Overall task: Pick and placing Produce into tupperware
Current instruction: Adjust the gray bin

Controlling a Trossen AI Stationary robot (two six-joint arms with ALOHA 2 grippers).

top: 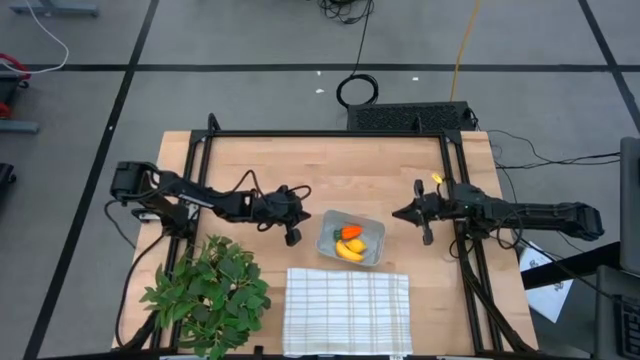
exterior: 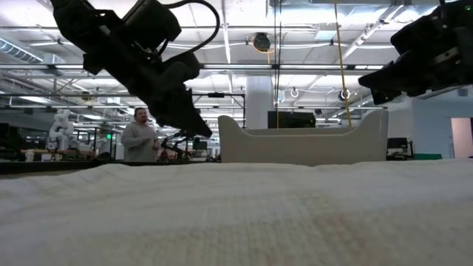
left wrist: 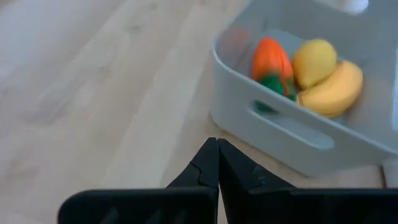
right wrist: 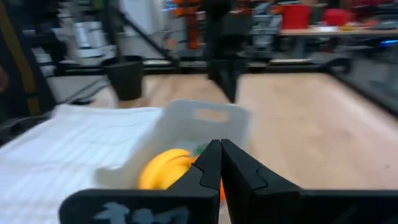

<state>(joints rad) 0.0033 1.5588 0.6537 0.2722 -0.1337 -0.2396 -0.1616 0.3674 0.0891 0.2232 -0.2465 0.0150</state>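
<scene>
Left gripper (top: pixel 296 236) hangs just beside the tupperware (top: pixel 325 243), on the plant's side of it, fingers pressed together and holding nothing, apart from the wall; right gripper (top: pixel 400 212) hovers near the tupperware's opposite side, also closed and empty, with bare table (top: pixel 300 170) between; inside the tupperware lie all three pieces, packed close: the carrot (top: pixel 351 232) toward the far side, the lemon (left wrist: pixel 314 60) touching it, the banana (top: pixel 349 251) toward the cloth; the tupperware sits just beyond the far edge of the checked cloth (top: pixel 346 310); the leafy plant (top: pixel 210 293) stands beside the cloth, well apart from the tupperware; past the table, a person (exterior: pixel 139 136) stands in the room.
</scene>
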